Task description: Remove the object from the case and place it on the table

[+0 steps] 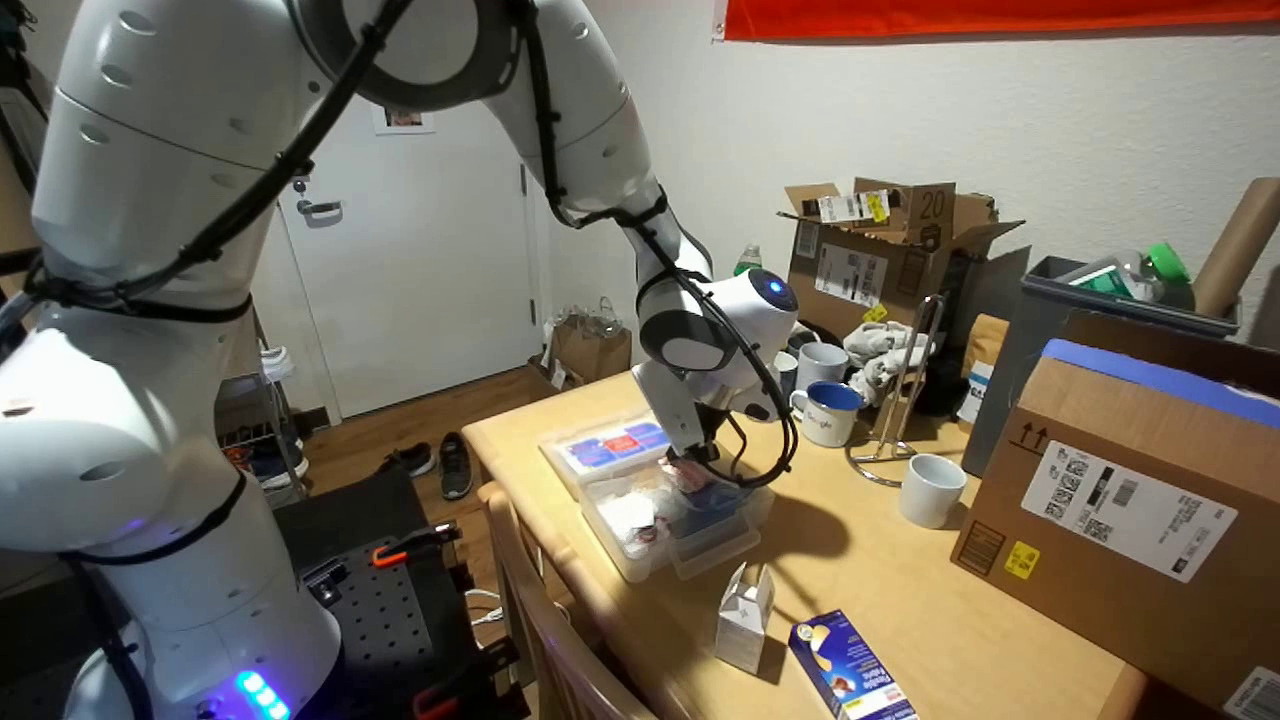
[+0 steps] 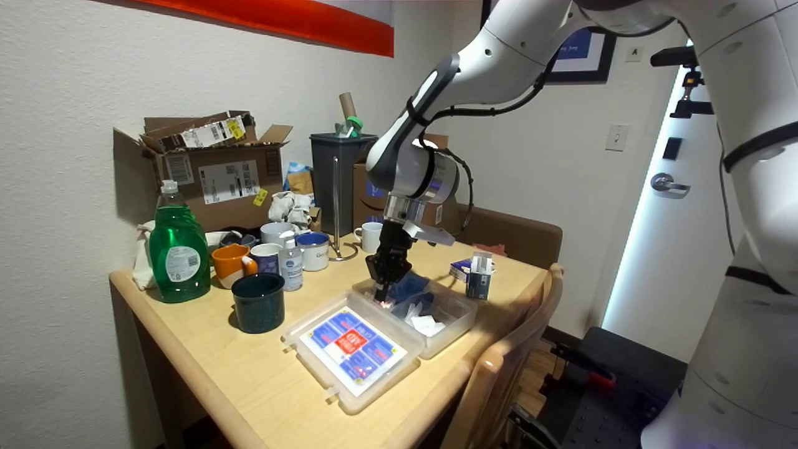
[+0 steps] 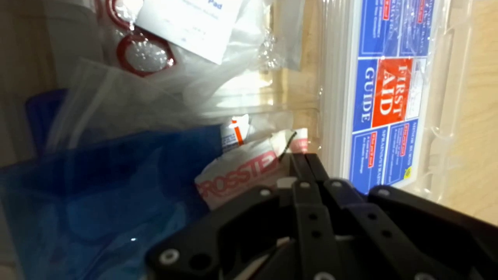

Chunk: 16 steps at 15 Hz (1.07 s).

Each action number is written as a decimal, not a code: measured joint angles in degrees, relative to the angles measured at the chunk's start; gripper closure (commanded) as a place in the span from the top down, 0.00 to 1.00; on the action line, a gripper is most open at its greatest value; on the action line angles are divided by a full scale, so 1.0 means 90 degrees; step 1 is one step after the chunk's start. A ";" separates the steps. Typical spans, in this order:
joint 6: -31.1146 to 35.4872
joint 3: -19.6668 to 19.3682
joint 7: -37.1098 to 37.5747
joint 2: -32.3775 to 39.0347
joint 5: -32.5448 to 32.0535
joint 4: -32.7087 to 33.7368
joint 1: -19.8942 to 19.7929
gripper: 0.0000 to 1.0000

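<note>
The case (image 1: 630, 570) lies open on the table (image 1: 880, 600), its lid (image 2: 355, 399) flat beside the tray and holding a First Aid guide. In the wrist view the tray holds a white wrapper with pink lettering (image 3: 237, 179), a blue pack (image 3: 97, 206), red-handled scissors (image 3: 146, 58) and a white pad packet (image 3: 190, 27). My gripper (image 2: 380, 294) points down into the tray, near the hinge side. Its fingertips (image 3: 307, 157) are together, right against the wrapper's end. I cannot tell whether a wrapper edge is pinched between them.
A small carton (image 1: 743, 620) and a blue bandage box (image 1: 850, 668) stand by the case. Several mugs (image 2: 259, 302), a sanitizer bottle (image 2: 291, 265), green soap (image 2: 179, 249) and a metal stand (image 1: 890, 430) are nearby. A large cardboard box (image 1: 1120, 500) and a chair (image 2: 499, 374) border the area.
</note>
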 measured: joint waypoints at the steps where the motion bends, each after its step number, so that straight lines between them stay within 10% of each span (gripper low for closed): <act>1: 0.0022 0.0018 0.0000 -0.0036 0.0000 -0.0003 -0.0012 0.01; 16: -0.0025 -0.0247 0.0648 -0.2409 -0.1136 -0.1142 -0.0009 0.00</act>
